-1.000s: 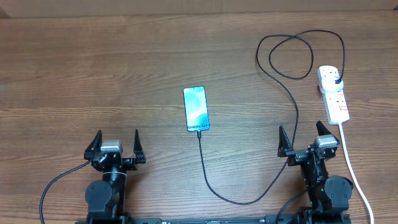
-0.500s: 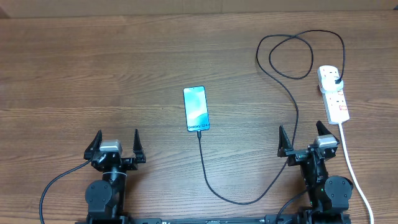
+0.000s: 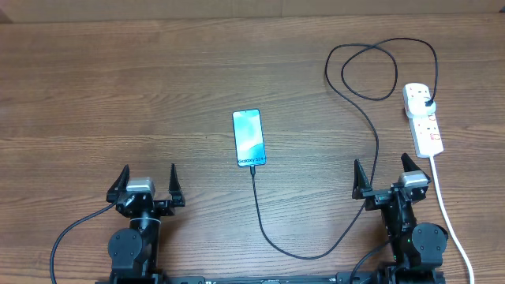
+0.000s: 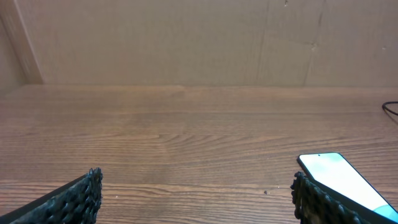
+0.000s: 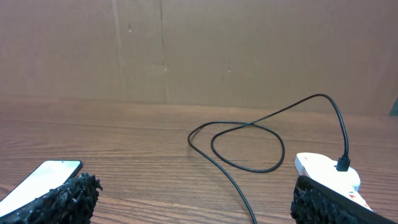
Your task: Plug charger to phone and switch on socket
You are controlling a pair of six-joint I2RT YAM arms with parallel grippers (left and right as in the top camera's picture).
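Left gripper [image 3: 149,170] and right gripper [image 3: 380,162] rest open and empty at the near edge of the desk [image 3: 118,79], clear of the charger [image 3: 256,201] apparently linking mid-desk phone [image 3: 248,138] to right-edge socket [image 3: 423,120].

Looped black charger [image 3: 255,189] joins lit phone [image 3: 248,138] to white socket [image 3: 424,126].

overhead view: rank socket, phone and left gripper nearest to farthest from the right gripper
1. socket, just ahead and to the right of the right gripper
2. phone, centre, off to its left
3. left gripper, far left
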